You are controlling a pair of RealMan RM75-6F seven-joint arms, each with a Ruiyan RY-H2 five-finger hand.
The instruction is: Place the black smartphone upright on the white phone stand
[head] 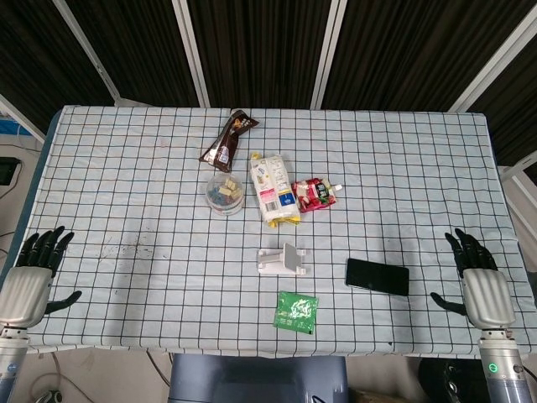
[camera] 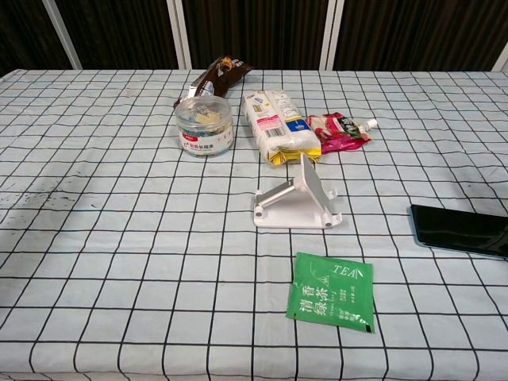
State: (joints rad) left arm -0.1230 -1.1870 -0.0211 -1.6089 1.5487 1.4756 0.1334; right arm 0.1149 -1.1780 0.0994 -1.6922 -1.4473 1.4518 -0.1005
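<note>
The black smartphone (head: 377, 276) lies flat on the checked tablecloth, right of the white phone stand (head: 283, 260). In the chest view the smartphone (camera: 460, 230) shows at the right edge and the stand (camera: 297, 200) sits near the middle with its back plate raised. My right hand (head: 477, 277) hovers at the table's right front corner, fingers spread and holding nothing, a short way right of the phone. My left hand (head: 32, 275) is at the left front corner, fingers also spread and empty. Neither hand appears in the chest view.
A green tea sachet (head: 296, 311) lies just in front of the stand. Behind the stand are a white and yellow snack pack (head: 273, 189), a red pouch (head: 315, 193), a clear round tub (head: 225, 193) and a brown wrapper (head: 227, 141).
</note>
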